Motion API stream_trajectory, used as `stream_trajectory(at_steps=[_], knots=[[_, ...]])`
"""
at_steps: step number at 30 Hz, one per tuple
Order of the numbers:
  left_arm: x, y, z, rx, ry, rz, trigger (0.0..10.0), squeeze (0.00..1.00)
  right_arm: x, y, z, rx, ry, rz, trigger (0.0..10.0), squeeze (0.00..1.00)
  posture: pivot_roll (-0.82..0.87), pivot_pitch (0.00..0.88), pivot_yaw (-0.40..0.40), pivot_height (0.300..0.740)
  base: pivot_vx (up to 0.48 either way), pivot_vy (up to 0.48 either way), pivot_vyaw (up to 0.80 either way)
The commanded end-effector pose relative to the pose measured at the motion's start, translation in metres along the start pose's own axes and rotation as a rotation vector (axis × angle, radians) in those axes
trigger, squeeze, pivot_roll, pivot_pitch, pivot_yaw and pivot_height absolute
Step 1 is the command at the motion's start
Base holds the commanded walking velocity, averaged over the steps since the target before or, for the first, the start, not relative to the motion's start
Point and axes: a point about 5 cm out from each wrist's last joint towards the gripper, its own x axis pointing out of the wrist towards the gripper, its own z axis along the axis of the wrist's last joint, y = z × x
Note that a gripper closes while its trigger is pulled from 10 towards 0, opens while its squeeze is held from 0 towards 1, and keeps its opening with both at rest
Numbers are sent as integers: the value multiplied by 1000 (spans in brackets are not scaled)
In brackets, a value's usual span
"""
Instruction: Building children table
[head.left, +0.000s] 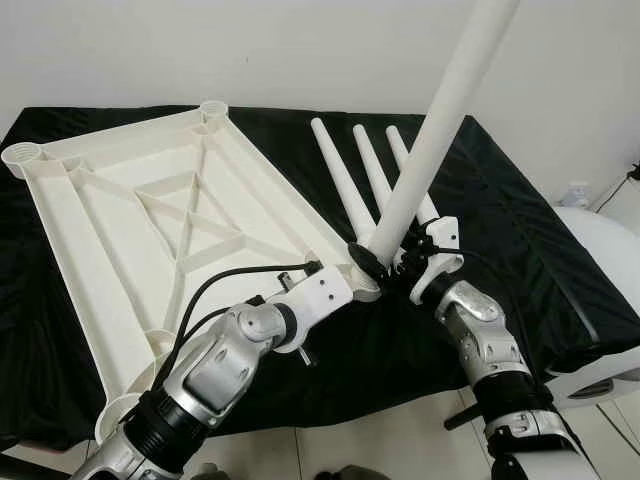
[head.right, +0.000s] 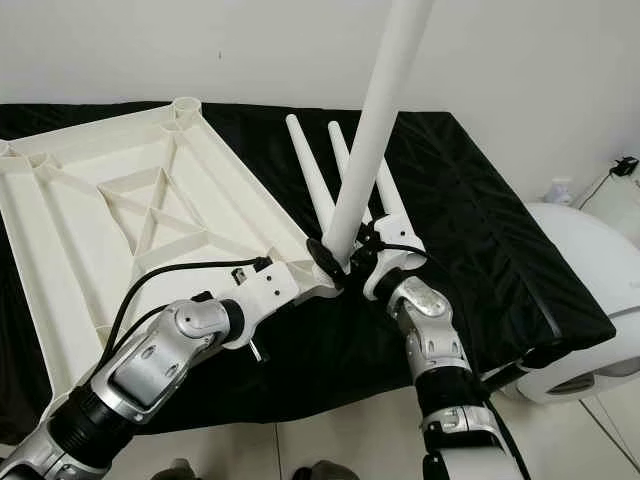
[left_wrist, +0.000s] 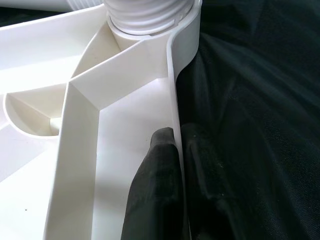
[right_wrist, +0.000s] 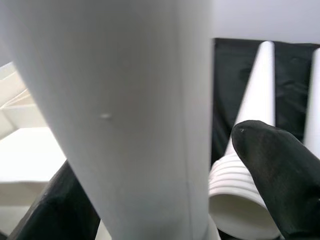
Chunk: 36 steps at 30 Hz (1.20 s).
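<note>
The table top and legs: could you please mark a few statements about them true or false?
1. The table top lies underside up on the black cloth. True.
2. The right gripper holds a leg that stands in a corner socket. True.
3. Four loose legs lie on the cloth. False: three loose legs lie there.
4. The left gripper hangs idle. False: it pinches the table top's rim.
5. The held leg leans. True.

No legible text or labels.
</note>
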Motion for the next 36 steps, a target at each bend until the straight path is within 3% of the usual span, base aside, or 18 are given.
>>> stream_trajectory(at_steps=[1, 17, 18, 19, 20, 21, 22, 32, 33, 34, 36], knots=[[6, -15, -3, 0, 0, -117, 10000, 0, -1, -5, -3, -22, 27, 15, 10000, 0, 20, 0, -99, 740, 0, 0, 0], [5, -13, -3, 5, 4, -110, 10000, 0, 13, -16, -4, -39, 79, 121, 10000, 0, 42, 0, -103, 740, 0, 0, 0], [5, -13, -3, 5, 5, -109, 10000, 0, 13, -16, -5, -39, 82, 125, 6980, 0, 42, 0, -105, 740, 0, 0, 0], [5, -13, -3, 5, 5, -109, 10000, 0, 13, -16, -5, -39, 82, 125, 6980, 0, 42, 0, -105, 740, 0, 0, 0], [5, -13, -3, 4, 5, -108, 10000, 0, 13, -17, -6, -38, 87, 130, 3255, 0, 43, 0, -106, 740, 0, 0, 0], [5, -13, -3, 4, 5, -108, 10000, 0, 13, -17, -6, -38, 87, 130, 3255, 0, 43, 0, -106, 740, 0, 0, 0], [5, -13, -4, 3, 5, -107, 10000, 0, 11, -16, -8, -31, 93, 140, 0, 0, 43, 0, -109, 740, 0, 0, 0], [5, -16, -4, -2, 3, -112, 10000, 0, 6, -10, -16, 12, 83, 174, 0, 0, 36, 0, -112, 740, 0, 0, 0], [5, -16, -4, -2, 3, -113, 10000, 0, 6, -8, -16, 15, 76, 169, 7529, 0, 35, 0, -113, 740, 0, 0, 0], [6, -16, -4, -2, 3, -114, 10000, 0, 6, -7, -17, 19, 71, 164, 10000, 0, 35, 0, -113, 740, 0, 0, 0], [6, -17, -4, -2, 3, -115, 10000, 0, 6, -5, -16, 26, 60, 154, 10000, 0, 35, 0, -113, 740, 0, 0, 0]])
